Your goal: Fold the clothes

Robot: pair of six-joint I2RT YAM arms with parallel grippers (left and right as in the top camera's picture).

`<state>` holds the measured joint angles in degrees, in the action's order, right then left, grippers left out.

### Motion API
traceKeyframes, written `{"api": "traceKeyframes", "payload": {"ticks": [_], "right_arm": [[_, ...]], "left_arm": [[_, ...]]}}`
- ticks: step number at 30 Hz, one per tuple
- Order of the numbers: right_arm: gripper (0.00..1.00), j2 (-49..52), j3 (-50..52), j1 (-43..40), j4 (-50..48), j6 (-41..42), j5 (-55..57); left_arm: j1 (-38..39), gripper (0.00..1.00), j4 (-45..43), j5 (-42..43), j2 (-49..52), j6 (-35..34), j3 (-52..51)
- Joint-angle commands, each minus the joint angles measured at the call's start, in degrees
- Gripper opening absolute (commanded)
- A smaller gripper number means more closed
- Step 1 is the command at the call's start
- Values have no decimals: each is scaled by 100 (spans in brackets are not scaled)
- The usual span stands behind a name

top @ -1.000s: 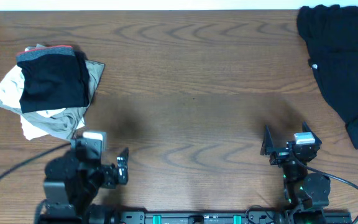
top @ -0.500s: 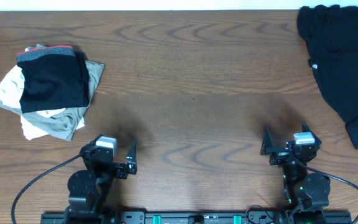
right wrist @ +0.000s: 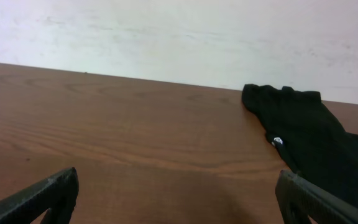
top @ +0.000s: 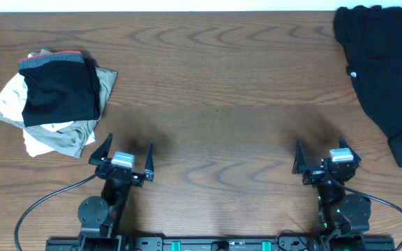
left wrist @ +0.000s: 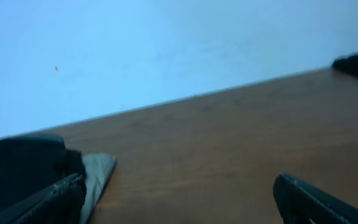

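Observation:
A folded black garment with a grey-and-coral waistband [top: 56, 87] lies on top of a pile at the left; its dark edge shows in the left wrist view [left wrist: 17, 163]. A loose black garment with a small white logo [top: 382, 73] lies spread at the far right corner, and also shows in the right wrist view [right wrist: 303, 127]. My left gripper [top: 126, 148] is open and empty, raised at the front left, just right of the pile; its fingers frame bare wood [left wrist: 176, 199]. My right gripper [top: 319, 150] is open and empty at the front right [right wrist: 179, 196].
Beige and white clothes [top: 51, 136] lie under the folded black garment; a grey cloth edge [left wrist: 98, 171] shows by my left finger. The wooden table [top: 215, 90] runs to a pale wall [right wrist: 179, 31] at the back. Cables trail from both arm bases.
My left arm has swung from the front left edge to point straight ahead, and its fingers now stand spread. The right arm and both garments have not moved.

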<state>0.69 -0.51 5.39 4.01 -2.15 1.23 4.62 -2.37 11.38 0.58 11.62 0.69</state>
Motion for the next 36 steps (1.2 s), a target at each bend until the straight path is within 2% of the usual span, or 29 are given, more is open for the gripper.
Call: {"api": "traceKeyframes", "payload": {"ticks": [1,7,10,15,36], "right_arm": [[99,-31,20,-7,9,-70,-17],[99,-31,20,-7,9,-70,-17],[99,-31,20,-7,9,-70,-17],[99,-31,20,-7,9,-70,-17],[99,-31,20,-7,7,-70,-17]], "left_arm": [[22,98,374,-50,-48,208,-48],[22,98,533,-98,-48,210,-46],[22,98,538,-483,-48,175,-46],[22,98,636,-1257,-48,-361,-46],[22,98,645,-1209,-35,-356,-46]]}}
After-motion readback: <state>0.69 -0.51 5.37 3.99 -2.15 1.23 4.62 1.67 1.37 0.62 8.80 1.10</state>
